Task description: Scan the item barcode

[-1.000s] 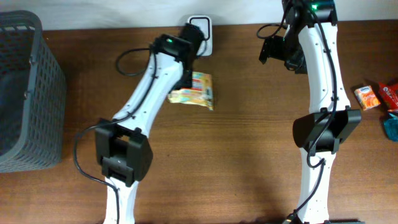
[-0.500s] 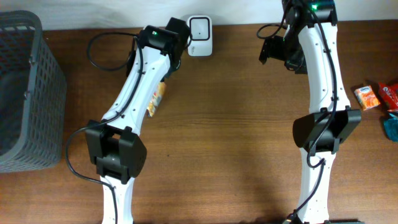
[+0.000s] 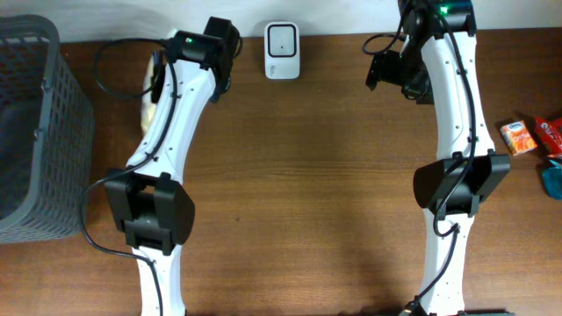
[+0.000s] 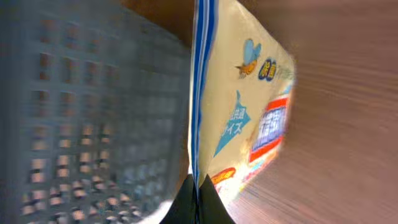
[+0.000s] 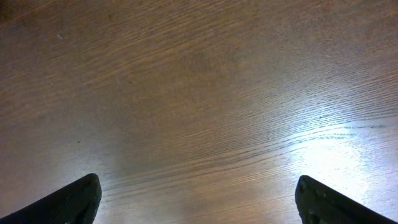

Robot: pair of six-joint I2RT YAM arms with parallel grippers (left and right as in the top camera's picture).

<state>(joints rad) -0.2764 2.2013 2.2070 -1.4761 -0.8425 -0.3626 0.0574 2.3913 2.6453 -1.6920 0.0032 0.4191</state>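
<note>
Brown wooden table (image 3: pixel 307 193) carries a white scanner (image 3: pixel 281 39) and grey basket (image 3: pixel 75 132).

overhead: bright, even, sharp | right wrist: white glare on brown wooden bench (image 5: pixel 323 138) | left wrist: grey plastic lattice basket (image 4: pixel 74 124) blurred

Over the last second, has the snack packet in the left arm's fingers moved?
Yes. In the overhead view the snack packet has swung left, away from the white scanner and toward the grey basket.
</note>
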